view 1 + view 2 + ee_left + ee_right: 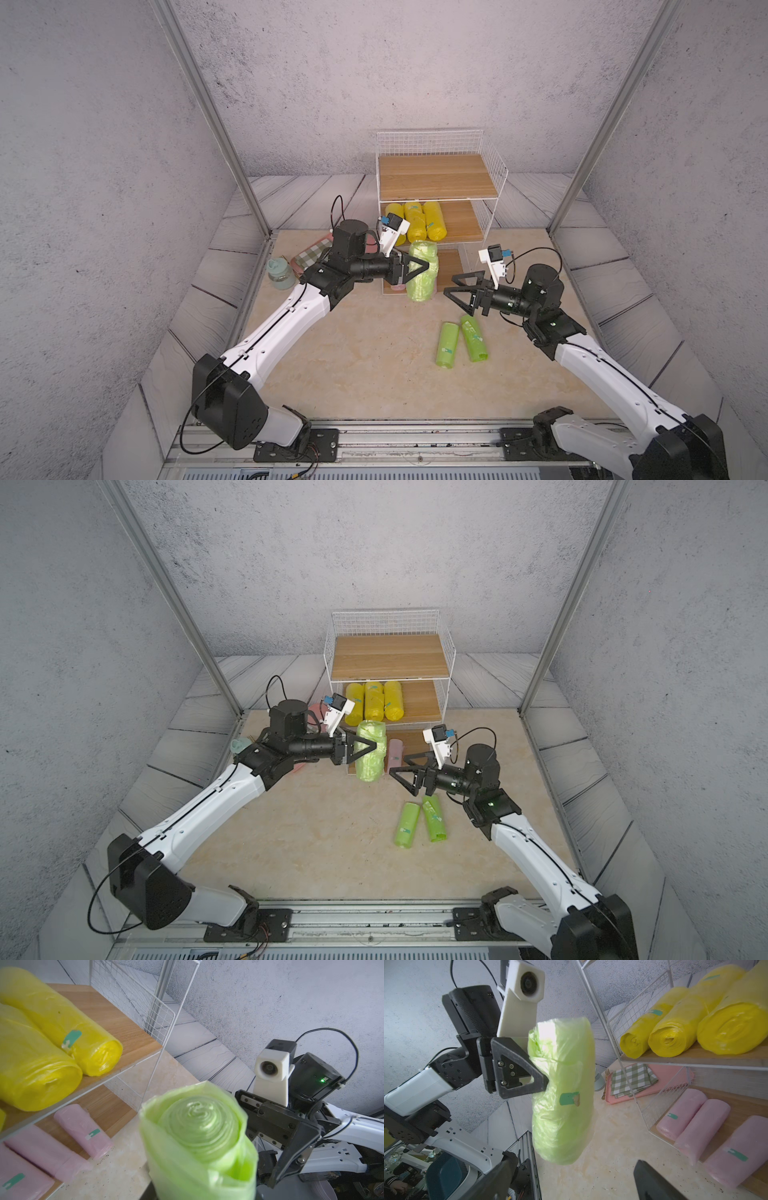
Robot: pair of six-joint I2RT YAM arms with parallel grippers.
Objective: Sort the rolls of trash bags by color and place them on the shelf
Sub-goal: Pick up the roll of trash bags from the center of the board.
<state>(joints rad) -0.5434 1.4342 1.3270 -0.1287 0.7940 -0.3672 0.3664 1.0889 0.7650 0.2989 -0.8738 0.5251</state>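
My left gripper (424,266) is shut on a light green roll (423,270) and holds it upright above the table, just in front of the shelf (436,178). One of its black fingers (519,1076) presses into the roll's side (562,1093). In the left wrist view the roll's spiral end (197,1126) hides the jaws. My right gripper (448,284) stands open a little to the right of that roll, with nothing between its fingers (652,1182). Two more green rolls (446,345) (473,338) lie on the table. Three yellow rolls (415,222) lie on the middle board and pink rolls (695,1118) on the bottom one. The top board is bare.
A flat pink tray (623,1097) with a folded green-checked cloth (309,255) lies left of the shelf, with a teal cup (280,274) beside it. Metal frame posts (249,183) rise at the table's back corners, and grey walls close in on both sides.
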